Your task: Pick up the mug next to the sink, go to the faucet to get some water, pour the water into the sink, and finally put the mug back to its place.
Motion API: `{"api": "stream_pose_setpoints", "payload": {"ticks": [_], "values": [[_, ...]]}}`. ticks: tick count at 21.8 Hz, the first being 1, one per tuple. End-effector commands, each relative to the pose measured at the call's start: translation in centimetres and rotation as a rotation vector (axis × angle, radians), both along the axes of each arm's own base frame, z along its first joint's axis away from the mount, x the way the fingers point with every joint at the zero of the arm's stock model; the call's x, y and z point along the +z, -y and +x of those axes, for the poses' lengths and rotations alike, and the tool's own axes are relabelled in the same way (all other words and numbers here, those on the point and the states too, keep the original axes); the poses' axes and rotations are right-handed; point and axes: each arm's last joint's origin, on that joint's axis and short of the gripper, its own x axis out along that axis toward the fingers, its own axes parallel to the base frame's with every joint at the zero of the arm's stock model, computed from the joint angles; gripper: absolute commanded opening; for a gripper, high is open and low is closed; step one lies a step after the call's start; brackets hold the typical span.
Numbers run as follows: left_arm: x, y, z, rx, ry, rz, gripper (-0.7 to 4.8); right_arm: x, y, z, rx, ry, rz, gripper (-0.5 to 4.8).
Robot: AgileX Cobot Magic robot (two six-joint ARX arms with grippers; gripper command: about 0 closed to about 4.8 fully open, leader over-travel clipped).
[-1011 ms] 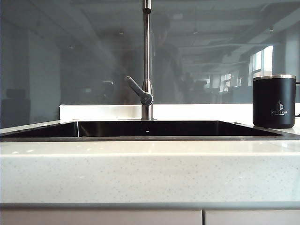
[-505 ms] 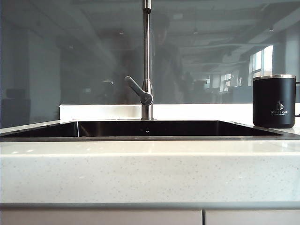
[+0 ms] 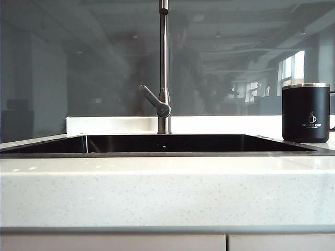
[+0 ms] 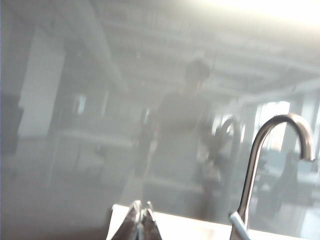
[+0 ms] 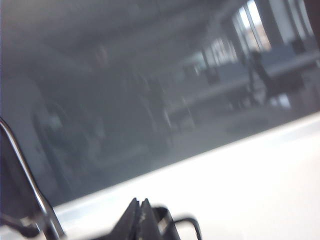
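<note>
- From the exterior camera I see the mug (image 3: 305, 113) standing upright on the white speckled bench (image 3: 167, 193), far out at 3 o'clock in the frame, just beside the right end of the sink (image 3: 157, 153).
- The mug is matte black with a steel rim; its white logo faces me, and the handle sticks out toward 3 o'clock, partly cut off by the picture's edge.
- The sink runs wide across the middle of the bench, dark and glossy inside, with a thin steel edge.
- The faucet (image 3: 164, 68) rises straight up behind the sink at 12 o'clock from the basin's centre, its top out of frame. Its lever (image 3: 153, 100) slants up toward 10 o'clock from the round joint low on the pipe.
- Behind it all a glass wall (image 3: 78, 63) reflects a dim room.
- Neither arm shows in the exterior camera.
- In the left wrist camera the left gripper (image 4: 142, 222) has its fingertips pressed together with nothing between them. It points at the glass wall, and the faucet's curved spout (image 4: 272, 145) stands off to one side. The picture is hazy.
- In the right wrist camera the right gripper (image 5: 139, 216) is likewise closed tight on nothing. The faucet pipe (image 5: 27, 180) crosses one edge, and the view is blurred and tilted.
- Both grippers are well apart from the mug.
</note>
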Motion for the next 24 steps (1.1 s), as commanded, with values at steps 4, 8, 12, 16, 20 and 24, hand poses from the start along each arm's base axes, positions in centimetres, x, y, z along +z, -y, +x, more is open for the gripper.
{"api": "stream_pose_setpoints", "payload": {"ticks": [4,8,12,16,20,24], "values": [[2.2,0.4,3.8,-0.098,-0.059,0.057,-0.05,-2.3,0.8,5.6,-0.041,-0.257,-0.140,0.94],[1.2,0.7,6.9,-0.194,-0.104,0.103,-0.05,-5.0,1.2,9.5,-0.006,-0.381,-0.246,1.39],[-0.5,1.0,9.5,-0.269,-0.161,0.123,-0.02,-6.8,1.6,13.0,0.020,-0.406,-0.246,1.82],[-1.7,1.1,11.2,-0.302,-0.224,0.128,-0.01,-7.7,1.9,15.3,0.026,-0.408,-0.247,1.82],[-1.8,1.1,12.6,-0.305,-0.254,0.125,-0.01,-8.0,2.4,17.2,0.020,-0.425,-0.243,1.82],[-1.9,1.1,13.5,-0.307,-0.273,0.122,-0.01,-8.3,3.2,19.0,0.002,-0.433,-0.238,1.81]]}}
